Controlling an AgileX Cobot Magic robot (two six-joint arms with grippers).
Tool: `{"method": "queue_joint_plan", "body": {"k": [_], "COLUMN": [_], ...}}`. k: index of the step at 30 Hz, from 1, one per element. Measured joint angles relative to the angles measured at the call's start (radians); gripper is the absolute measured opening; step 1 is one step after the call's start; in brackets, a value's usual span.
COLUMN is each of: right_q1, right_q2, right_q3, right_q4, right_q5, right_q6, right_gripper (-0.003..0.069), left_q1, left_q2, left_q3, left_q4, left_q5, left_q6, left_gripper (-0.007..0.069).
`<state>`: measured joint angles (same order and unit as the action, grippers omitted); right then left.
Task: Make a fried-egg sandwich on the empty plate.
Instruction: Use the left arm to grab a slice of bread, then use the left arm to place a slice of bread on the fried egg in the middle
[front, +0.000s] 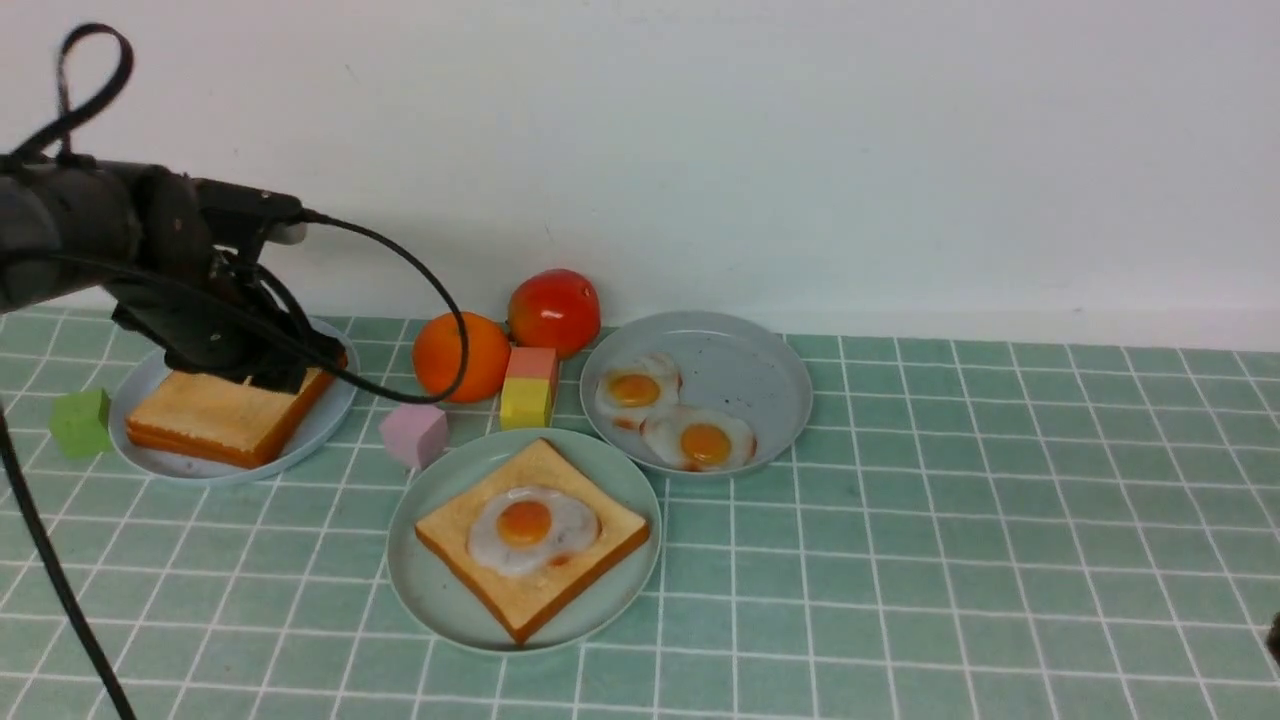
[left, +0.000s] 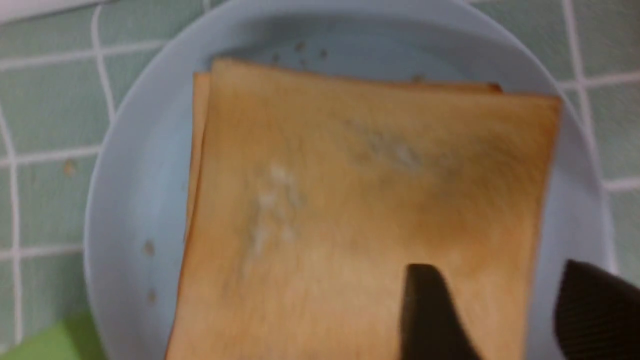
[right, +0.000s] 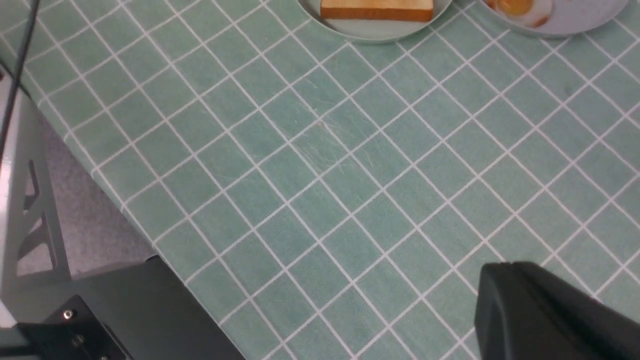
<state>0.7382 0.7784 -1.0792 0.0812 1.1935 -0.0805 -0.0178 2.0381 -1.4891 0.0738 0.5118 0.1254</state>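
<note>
Pale golden and square, with an orange-brown crust, one thick toast slice lies on the round mint-green plate in the lower centre of the front view. A glossy white fried egg with an orange yolk rests flat on the middle of it, so the sandwich is open and, I judge, lacks only its upper slice. At the left of the frame a stack of two toast slices of the same kind sits on a round blue-grey plate. The black left gripper hangs just above one side of the stack, its jaws apart and holding nothing. The lower slice shows a little past the top one, so a grip that goes too deep may take both, and a grip only at the crust may let the slice tilt and slip. Set down carelessly, it could push the smooth egg off the bread. Of the right gripper only a dark part shows, and it is shut.
</note>
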Motion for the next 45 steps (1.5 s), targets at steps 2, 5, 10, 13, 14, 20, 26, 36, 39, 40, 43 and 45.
{"method": "queue_joint_plan", "body": {"k": [2, 5, 10, 13, 14, 20, 26, 36, 39, 40, 43, 45], "right_q1": [0.0, 0.0, 0.0, 0.0, 0.0, 0.0, 0.0, 0.0, 0.0, 0.0, 0.0, 0.0], "right_q2": [0.0, 0.0, 0.0, 0.0, 0.0, 0.0, 0.0, 0.0, 0.0, 0.0, 0.0, 0.0], "right_q3": [0.0, 0.0, 0.0, 0.0, 0.0, 0.0, 0.0, 0.0, 0.0, 0.0, 0.0, 0.0], "right_q4": [0.006, 0.018, 0.033, 0.032, 0.032, 0.033, 0.035, 0.035, 0.042, 0.049, 0.066, 0.076], "right_q5": [-0.014, -0.046, -0.085, -0.087, -0.087, -0.072, -0.069, -0.044, -0.019, -0.013, 0.001, 0.003], "right_q6": [0.001, 0.001, 0.002, 0.002, 0.002, 0.002, -0.014, -0.018, -0.018, -0.018, -0.018, -0.018], "right_gripper": [-0.0002, 0.0, 0.0001, 0.0003, 0.0003, 0.0006, 0.0011, 0.0018, 0.0018, 0.002, 0.0022, 0.0022], "left_q1": [0.0, 0.0, -0.002, -0.011, -0.015, -0.06, -0.189, -0.593, -0.628, -0.634, -0.643, -0.643], "left_q2": [0.024, 0.048, 0.061, 0.058, 0.056, -0.027, -0.232, -0.273, -0.242, -0.231, -0.205, -0.189], "left_q3": [-0.004, -0.006, -0.012, -0.016, -0.016, -0.016, 0.012, 0.174, 0.174, 0.174, 0.174, 0.174], "left_q4": [0.005, 0.02, 0.051, 0.076, 0.084, 0.158, 0.152, 0.171, 0.213, 0.224, 0.236, 0.238], "left_q5": [-0.01, -0.025, -0.02, -0.007, 0.001, 0.116, 0.258, 0.267, 0.238, 0.227, 0.205, 0.197], "left_q6": [0.0, 0.0, 0.001, 0.001, 0.001, -0.002, -0.071, -0.088, -0.109, -0.116, -0.125, -0.125], "left_gripper": [0.0433, 0.0454, 0.0389, 0.0262, 0.023, 0.0026, 0.0028, 0.0028, 0.0028, 0.0028, 0.0028, 0.0028]}}
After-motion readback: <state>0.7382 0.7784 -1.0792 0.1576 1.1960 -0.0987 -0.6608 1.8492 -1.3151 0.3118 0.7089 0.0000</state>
